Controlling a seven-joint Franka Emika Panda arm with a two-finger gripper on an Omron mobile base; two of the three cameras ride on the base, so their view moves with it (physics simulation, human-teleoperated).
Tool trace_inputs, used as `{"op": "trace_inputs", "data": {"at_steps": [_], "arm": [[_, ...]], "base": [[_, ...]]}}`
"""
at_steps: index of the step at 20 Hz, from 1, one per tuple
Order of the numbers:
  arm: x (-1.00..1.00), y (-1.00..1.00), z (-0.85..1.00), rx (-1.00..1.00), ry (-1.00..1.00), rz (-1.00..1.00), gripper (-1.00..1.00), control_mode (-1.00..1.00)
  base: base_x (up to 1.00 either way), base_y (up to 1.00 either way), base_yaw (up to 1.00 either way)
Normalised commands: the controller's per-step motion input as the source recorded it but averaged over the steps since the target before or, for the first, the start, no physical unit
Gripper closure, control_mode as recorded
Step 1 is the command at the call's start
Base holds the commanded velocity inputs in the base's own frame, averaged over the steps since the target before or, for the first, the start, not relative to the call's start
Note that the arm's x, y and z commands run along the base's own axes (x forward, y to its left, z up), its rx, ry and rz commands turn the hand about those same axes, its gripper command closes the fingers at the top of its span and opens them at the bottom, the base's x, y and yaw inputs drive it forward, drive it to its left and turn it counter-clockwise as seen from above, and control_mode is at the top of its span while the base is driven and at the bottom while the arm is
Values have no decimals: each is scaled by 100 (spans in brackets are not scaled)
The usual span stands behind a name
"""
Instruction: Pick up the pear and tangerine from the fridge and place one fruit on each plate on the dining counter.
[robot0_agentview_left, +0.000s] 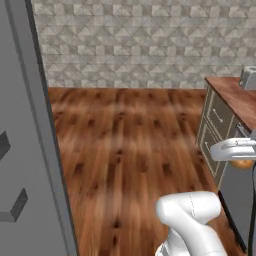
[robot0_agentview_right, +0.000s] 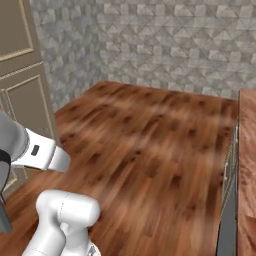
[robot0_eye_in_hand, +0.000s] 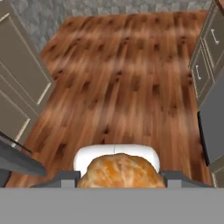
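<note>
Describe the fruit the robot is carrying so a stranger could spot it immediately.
Start in the hand view above the wide wooden floor, then drop to the bottom centre. There the tangerine sits clamped in the end effector. It is round, orange and mottled, the one bright fruit against brown boards and grey cabinets.

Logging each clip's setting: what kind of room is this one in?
A kitchen, most likely: beige drawer cabinets under a wood worktop, patterned tile wall, wood floor. A tangerine sits between the jaws.
</note>
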Motion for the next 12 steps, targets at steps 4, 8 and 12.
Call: {"op": "trace_inputs", "data": {"at_steps": [4,8,12], "arm": [[0,0,0,0,0,0,100,100],[0,0,0,0,0,0,100,100],[0,0,0,0,0,0,100,100]], "base": [[100,-9,-7],[100,-3,-8],[100,0,-15]]}}
